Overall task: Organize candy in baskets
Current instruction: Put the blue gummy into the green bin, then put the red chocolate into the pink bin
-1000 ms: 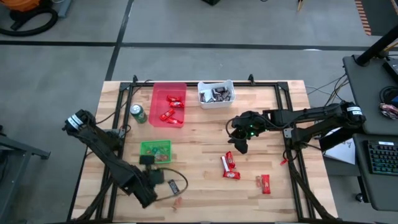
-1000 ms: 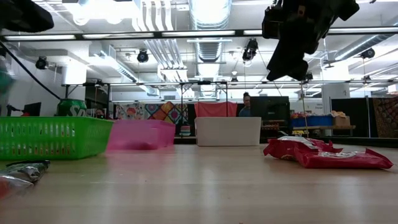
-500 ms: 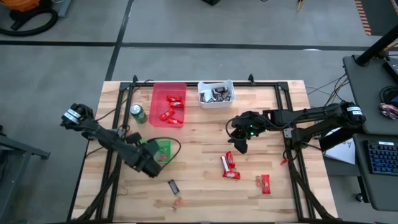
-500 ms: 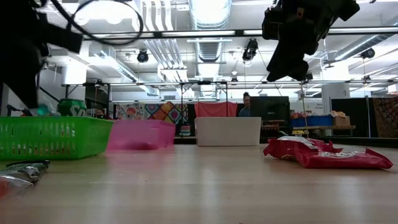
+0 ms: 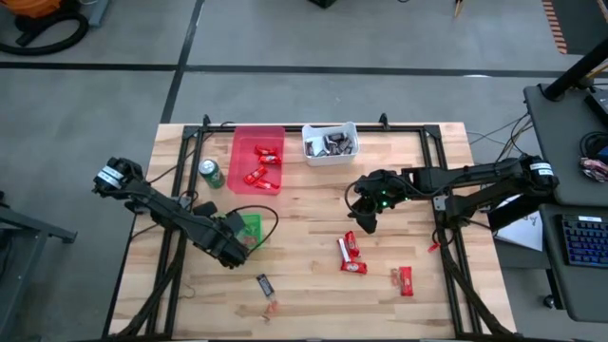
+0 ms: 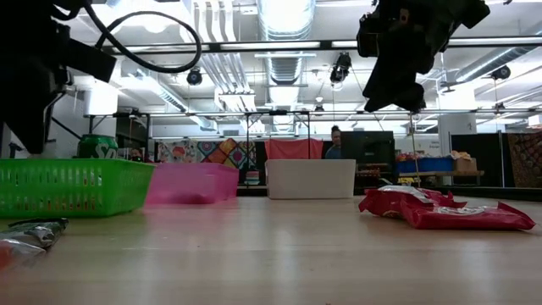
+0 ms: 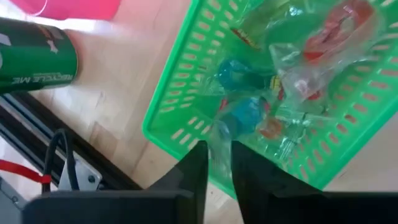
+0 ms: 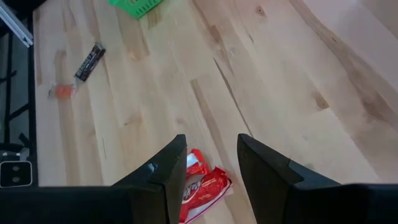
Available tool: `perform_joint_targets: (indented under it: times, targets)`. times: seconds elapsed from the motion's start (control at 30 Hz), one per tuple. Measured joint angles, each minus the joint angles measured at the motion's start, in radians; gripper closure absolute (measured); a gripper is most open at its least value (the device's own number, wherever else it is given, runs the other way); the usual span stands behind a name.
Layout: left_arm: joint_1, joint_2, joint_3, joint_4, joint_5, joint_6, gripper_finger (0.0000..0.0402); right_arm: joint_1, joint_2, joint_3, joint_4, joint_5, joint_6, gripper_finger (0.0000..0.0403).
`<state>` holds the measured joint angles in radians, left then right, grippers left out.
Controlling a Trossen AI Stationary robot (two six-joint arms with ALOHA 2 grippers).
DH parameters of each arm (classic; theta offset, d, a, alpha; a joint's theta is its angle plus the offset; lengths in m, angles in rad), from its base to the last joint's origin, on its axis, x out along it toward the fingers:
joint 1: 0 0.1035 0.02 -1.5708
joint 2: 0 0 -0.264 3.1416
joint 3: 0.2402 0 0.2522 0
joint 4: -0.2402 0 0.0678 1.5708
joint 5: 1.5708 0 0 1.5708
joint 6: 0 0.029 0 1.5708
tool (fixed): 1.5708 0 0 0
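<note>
Green basket [image 7: 186, 118] now under left gripper [image 7: 217, 163]; fingers parting slightly.

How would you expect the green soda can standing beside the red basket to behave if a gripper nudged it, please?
The green cylindrical metal soda can stands upright on a narrow base, so a high push would probably tip it. Once down, its round body would likely roll across the wooden table. Its smooth wall looks slippery for fingers.

Green soda can [image 5: 210, 175] upright on the wooden table [image 5: 313, 199] — keyboard [image 5: 581, 239] off to 1 side
</note>
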<state>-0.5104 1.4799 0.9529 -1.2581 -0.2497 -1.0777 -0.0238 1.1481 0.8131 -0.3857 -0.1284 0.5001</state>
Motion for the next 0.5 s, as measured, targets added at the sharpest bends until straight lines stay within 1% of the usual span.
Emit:
perform_joint_targets:
  times: [0.1, 0.23, 0.37, 0.5]
  targets:
    - [0.000, -0.001, 0.003, 0.000, 0.000, 0.020, 0.0321, 0.000, 0.000, 0.000, 0.000, 0.000, 0.011, 0.0268]
    - [0.000, -0.002, 0.028, -0.001, 0.000, 0.058, 0.0293, 0.000, 0.000, 0.000, -0.002, 0.000, 0.029, 0.0268]
    - [0.000, -0.002, 0.082, 0.001, -0.005, 0.120, 0.0280, 0.001, 0.000, 0.000, -0.015, -0.003, 0.084, 0.0268]
    - [-0.004, -0.003, 0.156, 0.035, -0.050, 0.211, 0.0280, 0.026, 0.000, 0.000, -0.061, -0.003, 0.145, 0.0268]
